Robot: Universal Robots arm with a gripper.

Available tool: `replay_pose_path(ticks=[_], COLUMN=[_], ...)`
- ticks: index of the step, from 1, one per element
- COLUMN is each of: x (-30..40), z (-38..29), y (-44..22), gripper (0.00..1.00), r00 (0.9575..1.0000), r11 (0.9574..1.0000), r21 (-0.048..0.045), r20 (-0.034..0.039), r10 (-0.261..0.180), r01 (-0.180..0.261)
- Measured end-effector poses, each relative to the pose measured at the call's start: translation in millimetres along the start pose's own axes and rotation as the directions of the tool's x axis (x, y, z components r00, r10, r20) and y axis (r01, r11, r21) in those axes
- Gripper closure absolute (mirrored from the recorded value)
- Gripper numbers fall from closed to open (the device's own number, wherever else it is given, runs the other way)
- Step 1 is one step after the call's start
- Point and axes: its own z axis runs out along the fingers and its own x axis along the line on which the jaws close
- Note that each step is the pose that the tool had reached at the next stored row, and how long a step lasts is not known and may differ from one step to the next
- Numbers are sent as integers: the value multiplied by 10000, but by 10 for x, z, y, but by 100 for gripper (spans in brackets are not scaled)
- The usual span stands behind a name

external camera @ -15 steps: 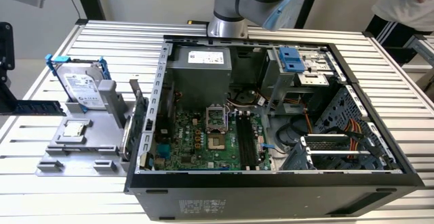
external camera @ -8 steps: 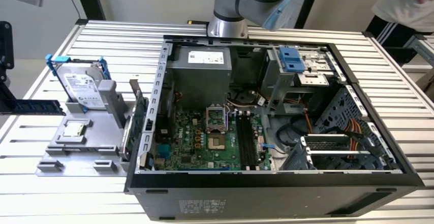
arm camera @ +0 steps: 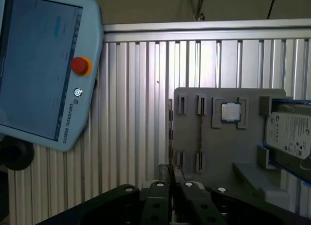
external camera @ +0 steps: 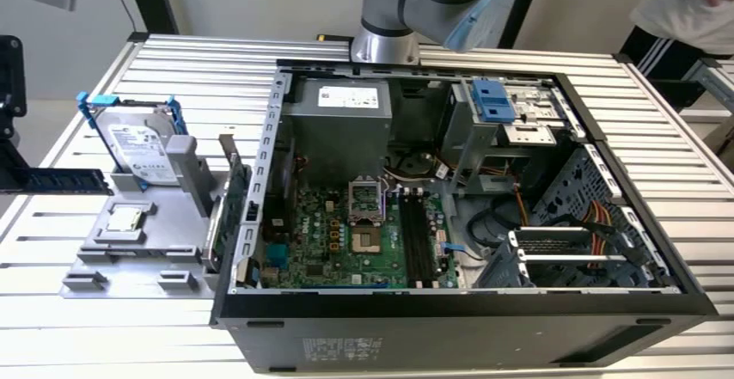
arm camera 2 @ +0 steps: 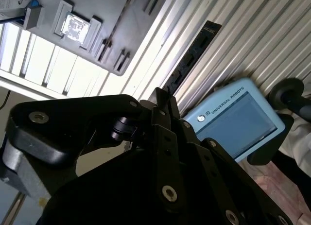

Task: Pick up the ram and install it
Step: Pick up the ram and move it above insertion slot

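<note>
While the gripper (arm camera: 171, 185) is pinching the ram (external camera: 58, 180), its fingers (arm camera: 156, 200) are pressing together on the board's broad faces. In the exterior view the ram is hanging level at the exterior view's left edge. It is showing its broad face there as a long, narrow, dark-blue strip with a row of darker chips. Its right end is reaching close to the gray fixture (external camera: 172, 233), and it is staying well apart from the open computer case (external camera: 459, 327). In the first wrist view the stick (arm camera: 169, 132) (arm camera 2: 192, 57) is showing edge-on as a slim dark line running out from the fingertips over the slatted table (external camera: 115, 327).

On the fixture, a silver hard drive (external camera: 143, 147) is standing in a blue frame and a small square processor (external camera: 126, 217) is lying flat. A green card (external camera: 235, 198) is standing on edge at the fixture's right side. Inside the case, the green motherboard (external camera: 344, 241) is lying exposed, with its long dark memory slots (external camera: 415, 233) running near to far. A pale-blue teach pendant (arm camera: 43, 64) is lying on the table. A person (external camera: 700, 9) is standing at the far right.
</note>
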Motion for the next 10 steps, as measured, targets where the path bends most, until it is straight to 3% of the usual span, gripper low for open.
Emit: replay_pose_path(ticks=[10], x=[0], z=[0], y=[-104], gripper=[100], r00=[10000], r11=[10000], r21=[0], r20=[1], r10=[-1], r01=[1])
